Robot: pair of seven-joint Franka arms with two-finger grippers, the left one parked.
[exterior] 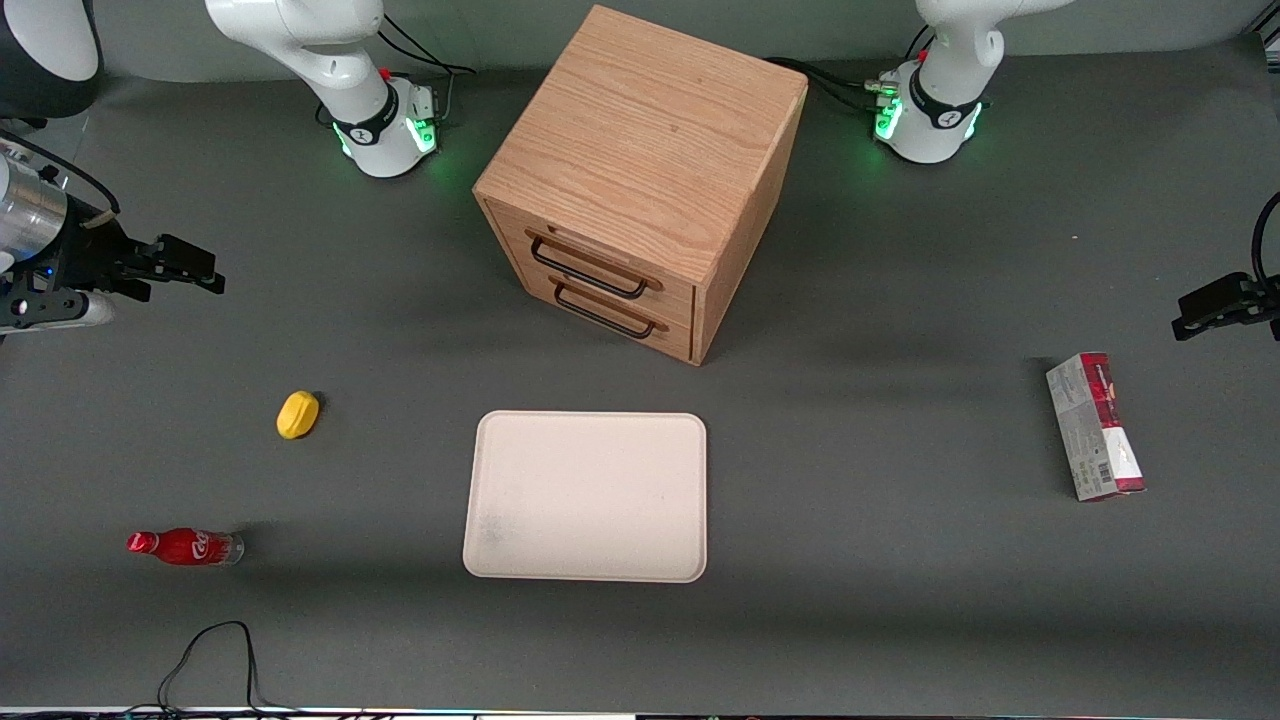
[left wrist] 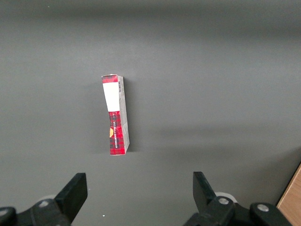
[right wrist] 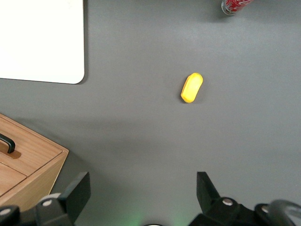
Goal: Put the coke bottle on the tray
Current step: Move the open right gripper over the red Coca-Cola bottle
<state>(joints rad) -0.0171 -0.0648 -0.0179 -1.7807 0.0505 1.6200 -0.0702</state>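
The coke bottle (exterior: 185, 547) lies on its side on the dark table at the working arm's end, near the front edge; only its clear base and a bit of red label show in the right wrist view (right wrist: 235, 5). The cream-white tray (exterior: 585, 495) lies flat mid-table in front of the drawer cabinet, and its corner shows in the right wrist view (right wrist: 40, 40). My gripper (exterior: 200, 268) hangs above the table, farther from the front camera than the bottle and well apart from it. It is open and empty (right wrist: 143, 193).
A yellow lemon-like object (exterior: 297, 414) lies between gripper and bottle, also in the right wrist view (right wrist: 192, 87). A wooden two-drawer cabinet (exterior: 640, 180) stands mid-table. A red-and-grey carton (exterior: 1095, 425) lies toward the parked arm's end. A black cable (exterior: 215, 650) loops at the front edge.
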